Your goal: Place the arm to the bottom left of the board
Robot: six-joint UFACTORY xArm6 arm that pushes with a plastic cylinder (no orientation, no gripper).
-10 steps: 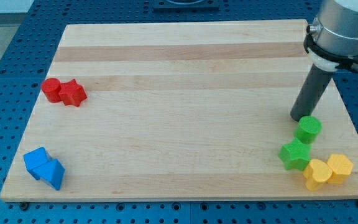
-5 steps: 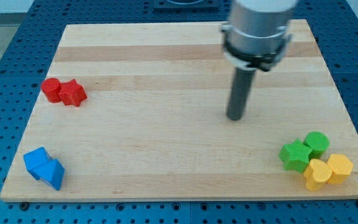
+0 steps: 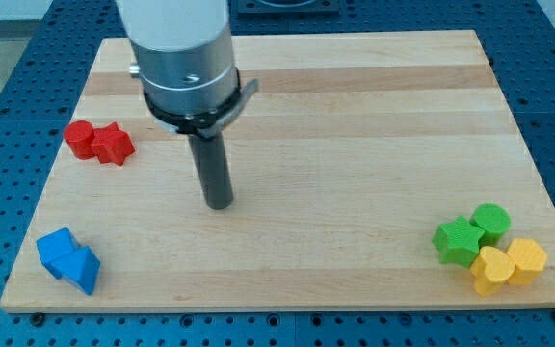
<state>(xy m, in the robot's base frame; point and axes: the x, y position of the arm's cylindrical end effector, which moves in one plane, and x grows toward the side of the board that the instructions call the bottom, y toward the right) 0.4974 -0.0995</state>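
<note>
My tip (image 3: 220,203) rests on the wooden board (image 3: 355,106), left of its middle. It stands to the right of and below the red cylinder (image 3: 79,139) and the red star (image 3: 113,145), which touch each other at the view's left. Two blue blocks (image 3: 68,259) sit together at the board's bottom left corner, well left of and below the tip. The arm's grey body (image 3: 181,53) rises toward the view's top.
At the bottom right a green star (image 3: 457,241), a green cylinder (image 3: 490,224), a yellow heart (image 3: 492,271) and a yellow hexagon (image 3: 527,261) are clustered. A blue perforated table (image 3: 8,87) surrounds the board.
The tip has moved from beside the green cylinder at the right, across the board to left of its middle. The green cylinder shifted down-right against the green star early on.
</note>
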